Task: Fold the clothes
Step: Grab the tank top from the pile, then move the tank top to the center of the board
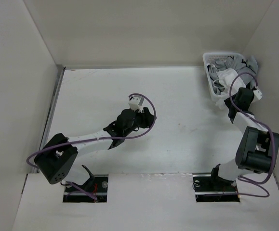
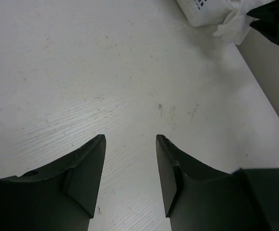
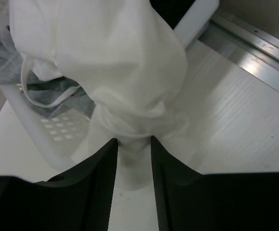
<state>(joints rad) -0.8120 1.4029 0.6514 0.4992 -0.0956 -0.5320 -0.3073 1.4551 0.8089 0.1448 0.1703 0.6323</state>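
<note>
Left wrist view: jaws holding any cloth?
No, the jaws of the left gripper stand apart with only the table showing between them.

Both arms are built of white tubular links (image 1: 88,141) joined by boxy black joint housings (image 1: 57,161), with a thin purple cable (image 1: 151,110) running alongside. The left wrist bears a small white camera block (image 1: 137,102). The left gripper (image 2: 129,142) and right gripper (image 3: 132,142) have matte black, wedge-shaped fingers (image 2: 84,168).
</note>
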